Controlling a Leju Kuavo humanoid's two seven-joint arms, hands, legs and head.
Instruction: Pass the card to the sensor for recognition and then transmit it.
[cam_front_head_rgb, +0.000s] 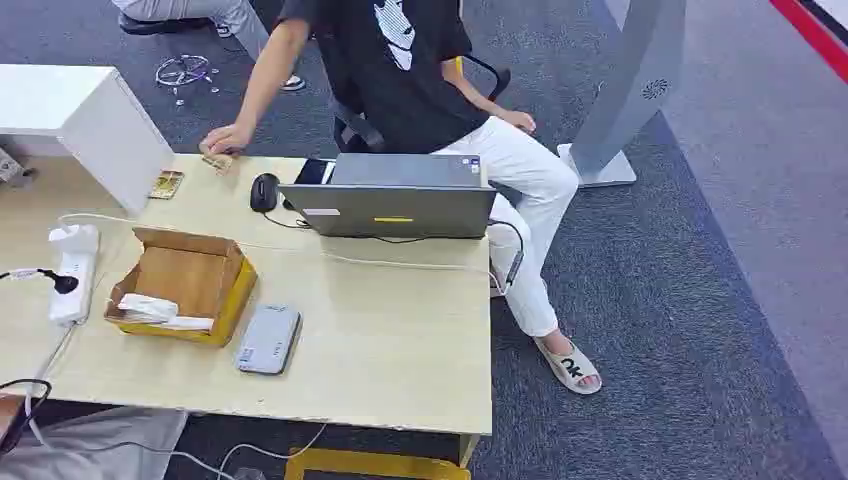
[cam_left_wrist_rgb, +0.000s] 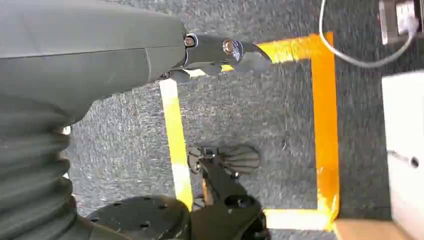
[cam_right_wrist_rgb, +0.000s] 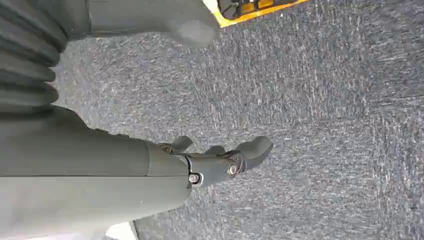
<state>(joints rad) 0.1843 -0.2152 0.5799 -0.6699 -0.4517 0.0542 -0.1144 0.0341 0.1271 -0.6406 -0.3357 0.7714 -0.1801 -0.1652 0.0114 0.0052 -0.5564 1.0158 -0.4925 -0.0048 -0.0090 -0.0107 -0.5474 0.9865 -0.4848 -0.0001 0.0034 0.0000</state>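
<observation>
Grey fingers (cam_right_wrist_rgb: 250, 150) seemingly loose, empty

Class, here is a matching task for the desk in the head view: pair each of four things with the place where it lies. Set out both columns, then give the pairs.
Things:
1. black computer mouse
2. flat grey rectangular card reader
3. white power strip
4. open brown cardboard box

Places:
A. at the desk's left edge
B. between the power strip and the card reader
C. just left of the grey laptop
D. near the desk's front edge, right of the box

Pairs: 1-C, 2-D, 3-A, 4-B
</observation>
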